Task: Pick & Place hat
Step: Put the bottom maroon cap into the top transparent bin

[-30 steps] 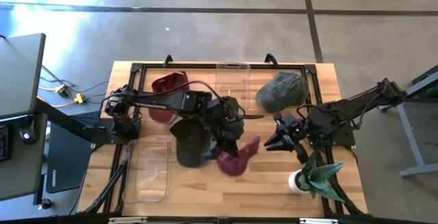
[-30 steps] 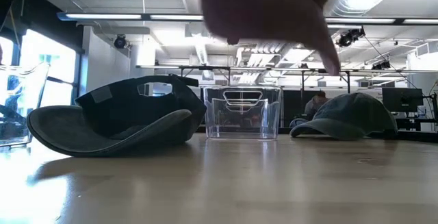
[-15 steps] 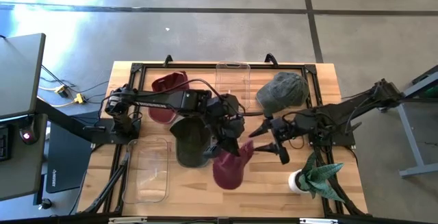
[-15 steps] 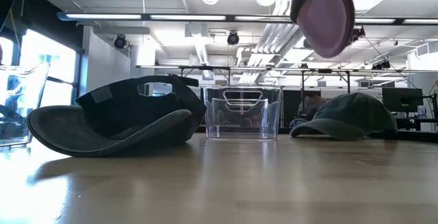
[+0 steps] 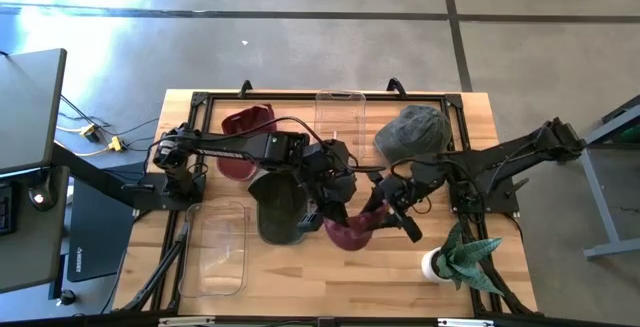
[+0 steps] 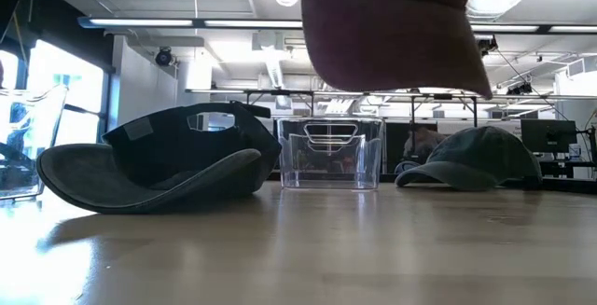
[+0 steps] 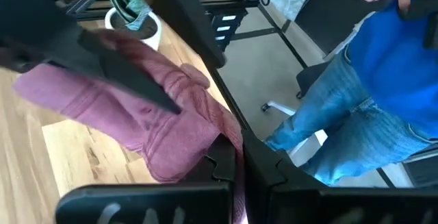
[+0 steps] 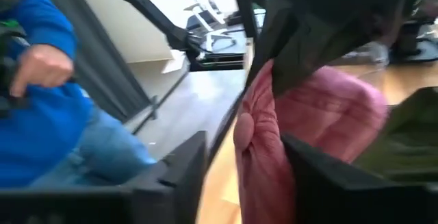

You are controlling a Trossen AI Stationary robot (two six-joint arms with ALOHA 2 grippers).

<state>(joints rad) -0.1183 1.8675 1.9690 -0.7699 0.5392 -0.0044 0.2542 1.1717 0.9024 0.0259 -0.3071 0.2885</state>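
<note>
A black cap [image 5: 280, 205] lies upside down just left of the table's [image 5: 440, 277] middle, a grey-green cap [image 5: 411, 132] sits crown-up toward the far right, and a dark red cap [image 5: 243, 139] rests at the far left. A clear bin [image 5: 340, 117] stands at the far edge between them, another clear bin [image 5: 217, 249] lies near the left front, and a potted plant [image 5: 452, 259] occupies the near right corner. A person in a blue top and jeans [image 7: 363, 107] stands at the near side of the table (seen only from the wrist cameras).

The left arm stretches from the left side toward the centre, its left gripper [image 5: 338, 195] clenched on the pink hat [image 5: 350, 232], pinching an edge of the fabric. The right arm reaches in low from the right, and the right gripper [image 5: 383, 205] has its jaws set around the hat's bunched crown; whether they actually squeeze it cannot be told.

The pink hat hangs above the tabletop, between the two grippers, just right of the black cap and in front of the low camera.
</note>
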